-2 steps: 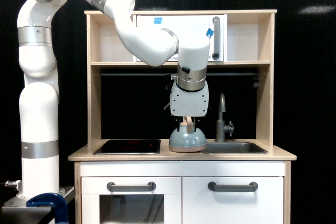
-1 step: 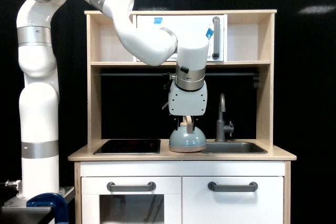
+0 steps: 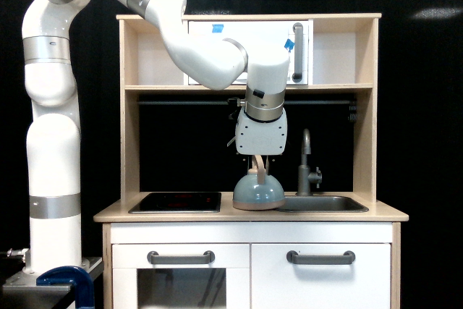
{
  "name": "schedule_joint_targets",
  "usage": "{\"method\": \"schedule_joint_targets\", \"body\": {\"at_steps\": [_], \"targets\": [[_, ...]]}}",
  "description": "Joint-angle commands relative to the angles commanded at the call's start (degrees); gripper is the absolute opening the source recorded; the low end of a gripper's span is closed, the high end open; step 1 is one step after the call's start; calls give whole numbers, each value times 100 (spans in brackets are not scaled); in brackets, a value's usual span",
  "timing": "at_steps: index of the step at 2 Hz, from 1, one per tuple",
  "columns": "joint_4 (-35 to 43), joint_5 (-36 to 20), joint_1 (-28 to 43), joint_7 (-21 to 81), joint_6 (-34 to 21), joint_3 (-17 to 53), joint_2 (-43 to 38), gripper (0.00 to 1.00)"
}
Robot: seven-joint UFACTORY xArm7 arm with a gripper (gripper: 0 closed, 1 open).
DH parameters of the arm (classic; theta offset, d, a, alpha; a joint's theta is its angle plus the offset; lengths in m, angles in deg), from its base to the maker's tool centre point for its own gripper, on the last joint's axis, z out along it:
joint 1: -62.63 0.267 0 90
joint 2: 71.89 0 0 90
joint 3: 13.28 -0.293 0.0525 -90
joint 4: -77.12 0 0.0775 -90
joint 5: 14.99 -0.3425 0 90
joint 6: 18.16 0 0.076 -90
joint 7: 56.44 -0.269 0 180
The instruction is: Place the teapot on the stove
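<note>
Teapot point(image 3: 258, 192) sits upright on the bench point(image 3: 249, 214), between the stove point(image 3: 176, 202) and the sink point(image 3: 323, 204), right at the sink's edge on the exterior view's left side of it. Squat dome, base flat on the wood, no long axis to speak of; the tan loop handle stands vertical on top. Can't make out a spout from here, so can't say which way it faces.

Tool point(image 3: 258, 164) hangs at a tilt over the handle, fingertips at the top of the loop. Fingers are wide open around the handle, not clamping it.

Versus a second ago: the tool head sits a bit higher and slightly toward the exterior view's right, wrist rotated a touch. More of the handle shows below the housing now. Teapot itself hasn't moved; base is on the same spot.

Stove is flat black, faint red marks, nothing on it. Sink basin: interior not visible from this angle, faucet point(image 3: 307, 164) stands behind it. Upper shelf holds a white microwave-style box point(image 3: 249, 52).
</note>
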Motion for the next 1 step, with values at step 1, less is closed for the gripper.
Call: {"method": "schedule_joint_targets", "body": {"at_steps": [1], "targets": [[-1,-224,127,-261,301,-376,-58,100]]}}
